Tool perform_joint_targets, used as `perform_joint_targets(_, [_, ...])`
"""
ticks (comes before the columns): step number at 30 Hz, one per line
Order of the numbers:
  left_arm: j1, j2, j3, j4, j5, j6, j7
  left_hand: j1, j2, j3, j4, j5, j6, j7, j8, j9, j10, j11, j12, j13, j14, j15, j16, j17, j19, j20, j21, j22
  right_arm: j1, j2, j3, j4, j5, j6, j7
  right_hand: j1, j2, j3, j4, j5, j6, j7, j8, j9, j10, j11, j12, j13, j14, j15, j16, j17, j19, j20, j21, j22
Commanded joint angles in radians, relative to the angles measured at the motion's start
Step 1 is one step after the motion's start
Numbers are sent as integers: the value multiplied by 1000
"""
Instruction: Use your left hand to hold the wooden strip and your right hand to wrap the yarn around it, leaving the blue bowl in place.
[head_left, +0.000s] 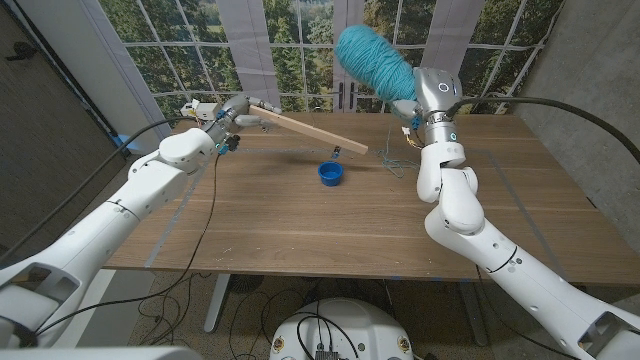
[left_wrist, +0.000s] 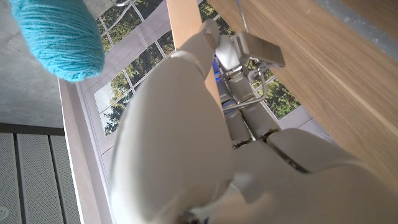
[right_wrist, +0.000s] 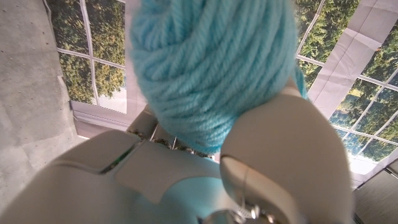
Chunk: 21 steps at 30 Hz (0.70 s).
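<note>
The blue bowl (head_left: 332, 174) sits alone on the wooden surface (head_left: 300, 230), nearer the robot than the other task things and roughly midway between the two arms. Just beyond it, the free end of the wooden strip (head_left: 310, 131) hangs above the surface, with a small dark clip near that end; the strip runs tilted from there up to the left robot hand (head_left: 222, 117), which grips its far end above the surface's back left part. In the left wrist view the fingers (left_wrist: 205, 43) are closed around the pale strip. To the right, the right robot hand (head_left: 425, 100) is raised above the back right of the surface and holds the teal yarn (head_left: 375, 62), a thick skein that sticks up and leans toward the strip. The right wrist view shows the skein clasped against the palm. A thin strand of the yarn trails down below the right hand to the surface beside the strip's end.
</note>
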Motion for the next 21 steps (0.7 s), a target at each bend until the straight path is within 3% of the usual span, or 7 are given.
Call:
perform_joint_targets(1, [5,-25,-6,38,-78,-29,-57,47,34,25,20,-3,47,36,-2,-2,14,2,-5,-5,64,-47,-3,-8,13,-74,10,0,47,5,-24,16,-19,30,10,204,206,103,110,7,173,-167,-6,3,140,-143,6,135,81,-203,-4,7,-7,-31,8,5])
perform_joint_targets(4, [13,-40,-9,41,-91,-29,-34,48,30,25,21,-2,52,37,-5,-5,18,7,-10,-12,74,-47,-6,-18,16,-73,14,0,48,5,-22,14,-15,38,8,205,206,104,111,8,174,-167,-6,4,140,-144,6,135,81,-203,-7,9,-7,-31,10,4])
perform_joint_targets(16, [-6,-100,-7,99,-204,-25,-115,53,2,41,16,29,88,50,-18,-26,69,27,-27,-54,152,-41,-28,-89,40,-68,28,-4,81,8,-54,10,-66,86,23,206,203,104,113,9,175,-169,-11,6,140,-145,7,134,84,-203,-15,18,-9,-33,20,4])
perform_joint_targets(21, [4,-119,-16,83,-236,-1,-77,49,-4,44,19,39,96,48,-23,-31,80,29,-34,-66,173,-47,-33,-108,49,-67,33,-5,88,8,-68,-2,-98,121,30,206,204,104,114,9,175,-171,-13,7,140,-144,7,131,85,-203,-19,21,-10,-34,23,4])
